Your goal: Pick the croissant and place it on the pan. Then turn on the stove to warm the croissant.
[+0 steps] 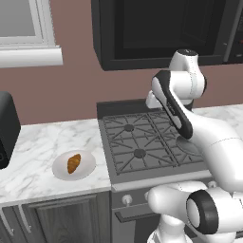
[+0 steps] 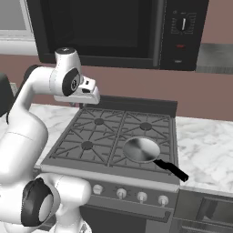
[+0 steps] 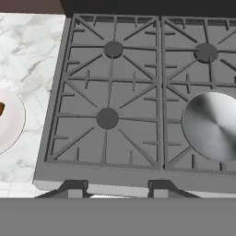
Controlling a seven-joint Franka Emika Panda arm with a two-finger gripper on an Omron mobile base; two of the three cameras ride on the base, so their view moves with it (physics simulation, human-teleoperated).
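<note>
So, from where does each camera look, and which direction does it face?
Left base view: behind the arm's left, facing forward and down at the stove and the croissant on its plate; white arm at right.
Right base view: behind the arm's right, facing the pan; arm at left.
Hand view: looks down; fingers at bottom.
All share the stove.

Golden-brown croissant (image 1: 73, 163) on white plate (image 1: 88, 169); shiny grey pan (image 2: 141, 150), black handle; dark grey stove (image 3: 110, 115), grey grates; grey-veined white marble counter (image 1: 42, 147).
</note>
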